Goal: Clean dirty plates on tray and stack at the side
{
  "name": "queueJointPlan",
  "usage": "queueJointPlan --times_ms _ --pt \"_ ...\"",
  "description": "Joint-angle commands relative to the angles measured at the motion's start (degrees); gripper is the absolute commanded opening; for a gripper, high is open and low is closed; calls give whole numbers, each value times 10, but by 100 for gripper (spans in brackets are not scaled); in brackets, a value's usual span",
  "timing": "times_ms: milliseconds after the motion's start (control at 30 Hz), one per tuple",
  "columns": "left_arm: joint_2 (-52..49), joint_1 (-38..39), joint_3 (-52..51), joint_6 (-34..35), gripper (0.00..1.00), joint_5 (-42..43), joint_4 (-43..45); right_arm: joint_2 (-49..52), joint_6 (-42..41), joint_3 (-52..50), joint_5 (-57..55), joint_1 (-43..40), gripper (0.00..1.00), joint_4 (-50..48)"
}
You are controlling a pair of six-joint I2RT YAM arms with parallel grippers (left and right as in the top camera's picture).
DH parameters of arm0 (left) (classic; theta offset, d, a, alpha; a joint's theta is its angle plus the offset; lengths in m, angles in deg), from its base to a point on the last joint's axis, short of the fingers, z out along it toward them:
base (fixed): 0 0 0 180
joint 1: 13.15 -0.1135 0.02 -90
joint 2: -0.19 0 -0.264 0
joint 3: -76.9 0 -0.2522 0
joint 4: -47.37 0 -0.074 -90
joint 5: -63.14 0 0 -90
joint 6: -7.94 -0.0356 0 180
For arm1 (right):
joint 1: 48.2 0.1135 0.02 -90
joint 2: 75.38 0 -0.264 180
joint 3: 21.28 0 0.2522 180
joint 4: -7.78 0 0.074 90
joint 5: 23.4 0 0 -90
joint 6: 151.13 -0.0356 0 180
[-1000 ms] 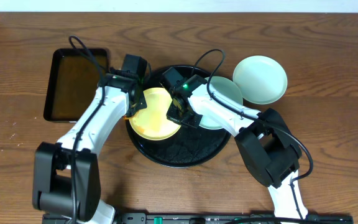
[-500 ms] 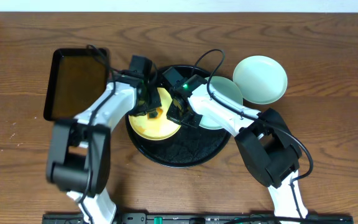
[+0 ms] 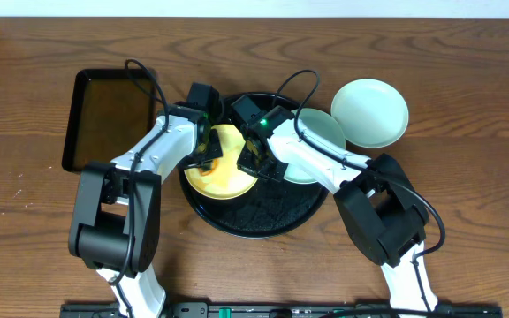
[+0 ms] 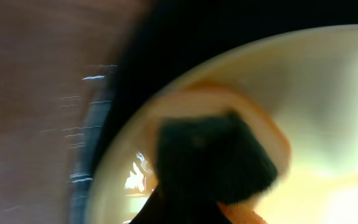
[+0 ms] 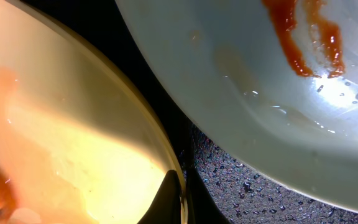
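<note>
Your left pincer (image 3: 204, 157) and right pincer (image 3: 256, 163) meet over the yellow plate (image 3: 224, 179), which lies in the left half of the round black tray (image 3: 263, 216) at the middle of the table (image 3: 467, 177). The left pincer sits on the plate's left part and the right pincer on its right edge.

From the right wrist, the dark fingertips (image 5: 171, 198) stand on either side of the yellow plate's rim, pressed on it. The left wrist view is blurred. It shows a dark block (image 4: 210, 162) low over the plate's floor with an orange sponge (image 4: 197, 99) curving around it, but you cannot tell whether that pincer is spread or pressed together.

A mint plate (image 3: 322, 132) rests at the tray's right side, just beside the yellow one and partly under your right arm. It carries an orange-red streak (image 5: 303, 37) near its middle. A second mint plate (image 3: 374, 110) lies off the tray on the table, at the upper right, its edge meeting the first. A rectangular black tray (image 3: 104, 119) sits to the left, apart from the round one.
</note>
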Motion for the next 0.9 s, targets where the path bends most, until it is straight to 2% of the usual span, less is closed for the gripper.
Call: queueJointPlan --times_ms 0,300,533,667,767,867 --pt "3 -8 -9 -6 8 -163 -24 -4 2 -5 -21 0 1 8" --pt "104 -8 -4 -5 7 -177 -22 -4 2 -5 -20 0 1 9" --pt "207 -18 -3 -18 7 -161 13 -4 15 -5 -20 0 1 8" --pt "219 -56 -3 -30 7 -89 35 -4 52 -5 -16 0 1 1" --pt "212 -118 -3 -60 8 18 64 -13 98 -3 -16 -1 1 -8" --pt "208 -173 -3 -75 7 88 88 -25 137 1 -16 -1 1 -10"
